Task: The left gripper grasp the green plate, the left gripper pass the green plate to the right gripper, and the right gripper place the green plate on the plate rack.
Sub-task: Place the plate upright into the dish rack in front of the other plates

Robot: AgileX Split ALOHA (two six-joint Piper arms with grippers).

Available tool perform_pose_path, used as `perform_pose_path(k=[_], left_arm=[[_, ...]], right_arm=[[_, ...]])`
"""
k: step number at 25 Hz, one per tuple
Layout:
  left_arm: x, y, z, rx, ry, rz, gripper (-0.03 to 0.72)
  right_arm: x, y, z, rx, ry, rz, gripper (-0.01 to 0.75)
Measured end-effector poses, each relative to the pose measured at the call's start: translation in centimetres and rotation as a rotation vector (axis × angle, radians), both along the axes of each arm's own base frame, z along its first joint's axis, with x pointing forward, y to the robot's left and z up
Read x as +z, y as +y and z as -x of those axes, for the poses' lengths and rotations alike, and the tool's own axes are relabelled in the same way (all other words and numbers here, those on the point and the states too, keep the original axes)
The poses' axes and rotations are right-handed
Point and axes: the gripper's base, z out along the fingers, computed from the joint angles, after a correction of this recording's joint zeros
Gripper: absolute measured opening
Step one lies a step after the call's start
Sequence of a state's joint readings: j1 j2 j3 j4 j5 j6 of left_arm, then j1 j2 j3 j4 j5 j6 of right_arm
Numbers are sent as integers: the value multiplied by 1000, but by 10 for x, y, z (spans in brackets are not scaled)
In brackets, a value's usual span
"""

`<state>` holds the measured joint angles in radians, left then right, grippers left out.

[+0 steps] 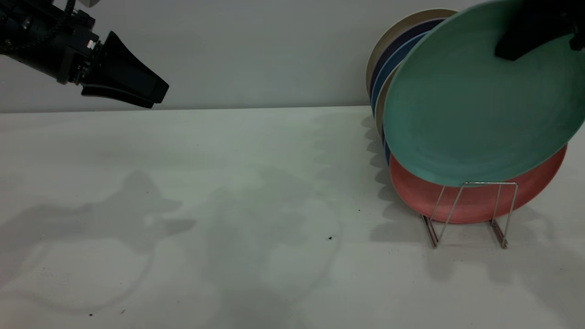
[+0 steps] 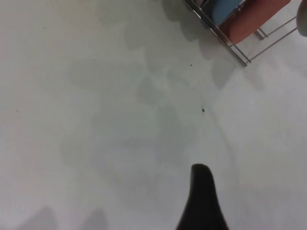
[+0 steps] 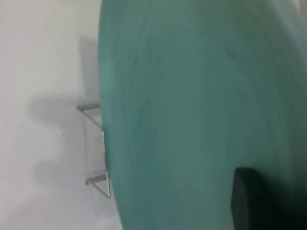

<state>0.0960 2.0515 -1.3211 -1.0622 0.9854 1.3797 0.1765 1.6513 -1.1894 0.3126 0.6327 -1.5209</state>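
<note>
The green plate (image 1: 470, 109) hangs tilted at the right of the exterior view, its lower edge just above the front loop of the plate rack (image 1: 470, 214). My right gripper (image 1: 516, 45) is shut on the plate's upper rim; one finger (image 3: 254, 201) lies across its face in the right wrist view, where the plate (image 3: 192, 105) fills the picture and the rack (image 3: 98, 143) shows beside it. My left gripper (image 1: 157, 97) is open and empty, high at the far left above the table. One of its fingers (image 2: 201, 196) shows in the left wrist view.
A pink plate (image 1: 457, 201) stands in the rack right behind the green one. Blue plates (image 1: 393, 59) and a beige plate (image 1: 397, 32) stand farther back. The rack (image 2: 230, 45) also shows in the left wrist view. A grey wall runs along the table's far edge.
</note>
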Motion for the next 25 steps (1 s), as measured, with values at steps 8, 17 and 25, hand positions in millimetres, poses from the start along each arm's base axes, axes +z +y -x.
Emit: perform_pose_path(k=[8,17,25], left_arm=[[0,0,0,1,2,1,583],[0,0,0,-2,3,2,583],[0,0,1,-4,4,3,581]], right_arm=[[-1,0,-1,1,0,0,122],[-20,2,-5,1,74,-3,122],[-29,4,-8,-11,104,-21,135]])
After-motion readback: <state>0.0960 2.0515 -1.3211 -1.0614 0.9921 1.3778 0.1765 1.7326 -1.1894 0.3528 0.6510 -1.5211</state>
